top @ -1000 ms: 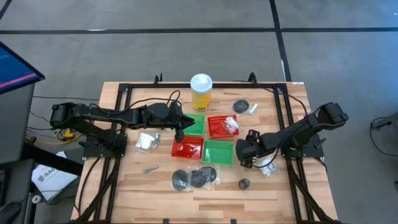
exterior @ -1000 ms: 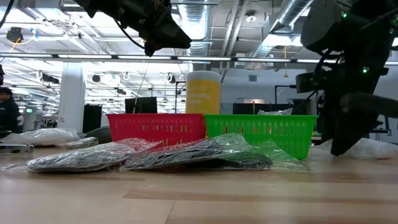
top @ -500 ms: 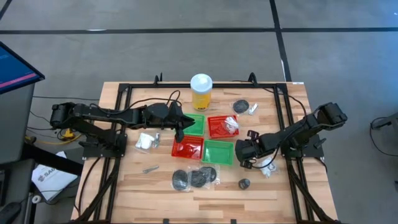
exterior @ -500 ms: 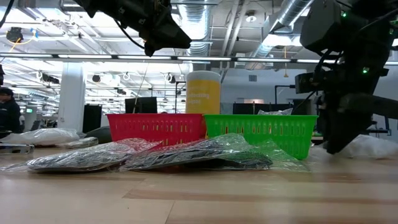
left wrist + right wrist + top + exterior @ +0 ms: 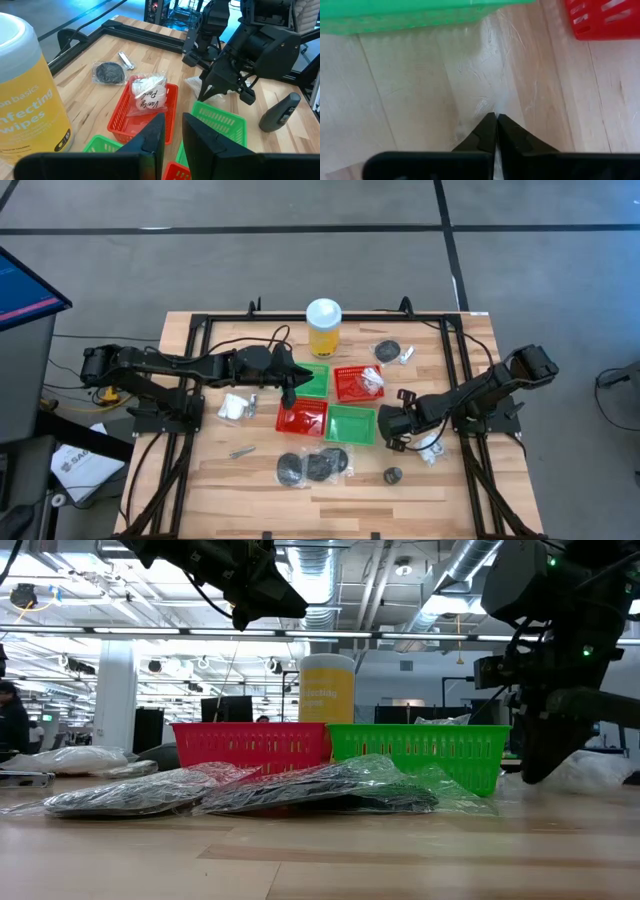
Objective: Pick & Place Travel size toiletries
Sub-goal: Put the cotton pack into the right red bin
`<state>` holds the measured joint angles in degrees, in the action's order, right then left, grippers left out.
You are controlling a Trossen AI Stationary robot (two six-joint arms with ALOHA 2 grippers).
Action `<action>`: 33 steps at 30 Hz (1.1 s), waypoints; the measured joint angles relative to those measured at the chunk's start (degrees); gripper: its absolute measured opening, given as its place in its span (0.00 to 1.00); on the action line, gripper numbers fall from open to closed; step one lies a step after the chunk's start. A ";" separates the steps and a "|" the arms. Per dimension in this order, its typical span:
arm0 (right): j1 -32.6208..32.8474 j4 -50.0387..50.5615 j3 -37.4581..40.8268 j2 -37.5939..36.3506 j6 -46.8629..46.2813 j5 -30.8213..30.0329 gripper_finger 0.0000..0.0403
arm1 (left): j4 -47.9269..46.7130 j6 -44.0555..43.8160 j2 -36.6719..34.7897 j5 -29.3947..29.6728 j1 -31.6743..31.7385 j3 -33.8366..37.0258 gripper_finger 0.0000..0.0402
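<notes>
Landmark: front green basket [image 5: 350, 423], one of four mesh baskets mid desk [image 5: 230, 475].
Right claw [image 5: 383, 423]: low at the desk, just beside that basket's right wall, tips pinched tight together. Wrist view shows bare wood under the tips [image 5: 492, 131] and nothing between them, so prob. an empty close.
Left claw [image 5: 290, 395]: hangs above the baskets, over the left part of the rear green basket; narrow gap between fingers [image 5: 152, 135], nothing seen in it.
Toiletries near right claw: white crinkly packet [image 5: 432, 448] right of the landmark, beyond the claw, partly under the arm; small dark round piece [image 5: 393, 475] front-right of the landmark.
Other toiletries: bagged black discs [image 5: 312, 466] in front of the landmark; white packet [image 5: 235, 406] and slim silvery piece [image 5: 241, 451] well to its left; dark disc [image 5: 387, 350] w/ small packet well behind it; one packet [image 5: 372, 381] already in the rear red basket [image 5: 352, 385].
Non-task: tall yellow wipes tub [image 5: 323, 328], behind all baskets.
Step in hand (judgement): right arm trying to pick an item beside the landmark; grip looks like a miss.
How to do it well: reopen, shift away from the basket onto the white packet, come down w/ fingers straddling a raised crinkle, close, then lift and check it comes up. Keep clear of the basket wall so it doesn't get shoved.
Risk: thin film slips out; the claw scrapes wood.
</notes>
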<state>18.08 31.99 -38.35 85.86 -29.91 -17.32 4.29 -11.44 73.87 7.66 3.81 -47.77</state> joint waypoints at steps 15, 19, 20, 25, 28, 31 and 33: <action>2.25 11.44 -12.59 -0.04 3.55 -4.13 0.00 | 0.00 -0.02 0.00 0.00 0.00 0.00 0.14; 2.22 11.92 -14.83 -1.27 5.33 -5.87 0.00 | 0.00 -0.02 0.00 0.00 -0.01 0.00 0.14; 2.10 11.53 -15.13 -1.73 5.72 -6.46 0.00 | -0.01 0.00 0.00 0.00 -0.01 0.00 0.14; 2.04 10.77 -15.17 -6.63 6.01 -10.18 0.00 | -0.02 0.00 0.00 0.00 0.00 -0.02 0.14; 2.49 7.76 -15.17 -9.68 7.29 -11.86 0.00 | -0.02 0.00 0.00 0.00 -0.02 -0.02 0.14; 2.56 3.72 -15.17 -11.73 9.74 -12.67 0.00 | 0.03 0.00 0.00 0.00 0.00 -0.02 0.14; 2.39 1.27 -15.17 -12.51 11.22 -13.03 0.00 | 0.05 0.00 0.00 0.00 -0.01 -0.02 0.14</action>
<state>20.47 33.26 -53.52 73.35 -18.69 -30.35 4.34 -11.44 73.87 7.66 3.80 -47.79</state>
